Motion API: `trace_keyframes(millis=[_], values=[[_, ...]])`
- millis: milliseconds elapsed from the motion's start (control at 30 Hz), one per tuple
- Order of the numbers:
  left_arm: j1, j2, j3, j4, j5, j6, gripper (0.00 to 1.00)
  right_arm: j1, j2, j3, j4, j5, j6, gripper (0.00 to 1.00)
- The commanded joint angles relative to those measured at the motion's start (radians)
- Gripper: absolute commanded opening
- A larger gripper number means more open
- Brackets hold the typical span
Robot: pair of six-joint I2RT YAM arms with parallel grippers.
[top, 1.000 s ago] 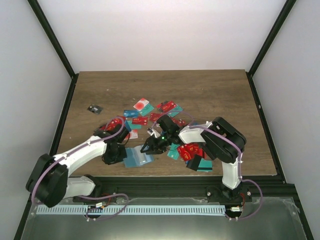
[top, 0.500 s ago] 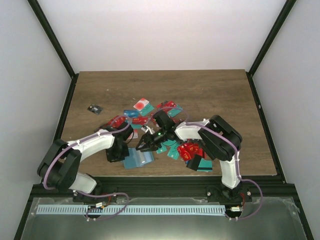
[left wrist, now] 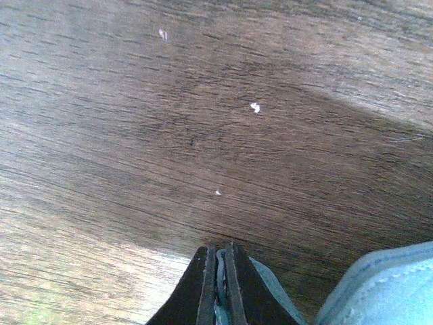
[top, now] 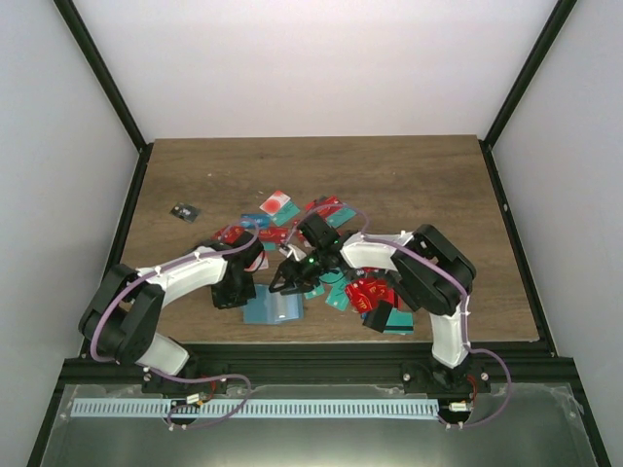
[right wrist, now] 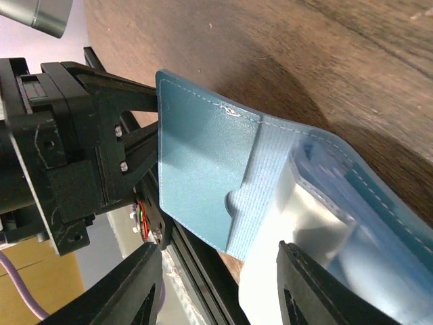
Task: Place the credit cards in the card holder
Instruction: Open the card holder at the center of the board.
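One teal card holder (right wrist: 203, 176) lies open; left gripper (left wrist: 218, 254) pinches its edge shut. Above it, right gripper (right wrist: 218, 252) hovers half-open, empty.

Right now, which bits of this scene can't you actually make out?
- Top view: the right arm covers part of the cards, so they cannot be counted.
- Top view: a small dark thing left of the pile is too small to name.
- Left wrist view: the holder is mostly cut off by the bottom corner.
- Right wrist view: glare on the holder's clear pocket hides whether a card is inside.
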Motion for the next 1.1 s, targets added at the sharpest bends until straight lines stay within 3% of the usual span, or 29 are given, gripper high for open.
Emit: trace_keyframes(millis=[0, 300, 633, 900, 1067], values=[[0.003, -0.007, 0.007, 0.028, -0.006, 0.019, 0.04, -0.001, -0.053, -0.013, -0.076, 0.079, -0.033, 0.49], [0.003, -0.014, 0.003, 0.031, -0.003, 0.03, 0.04, -0.007, -0.065, -0.077, -0.051, 0.096, 0.001, 0.51], [0.003, 0.006, -0.01, 0.054, 0.01, 0.042, 0.04, -0.004, -0.02, -0.095, 0.121, -0.059, 0.064, 0.53], [0.003, 0.012, -0.009, 0.075, 0.023, 0.045, 0.04, 0.007, -0.047, -0.078, 0.155, -0.121, 0.068, 0.53], [0.003, -0.001, -0.021, 0.142, 0.084, 0.06, 0.04, 0.047, 0.025, -0.053, 0.231, -0.175, 0.096, 0.52]])
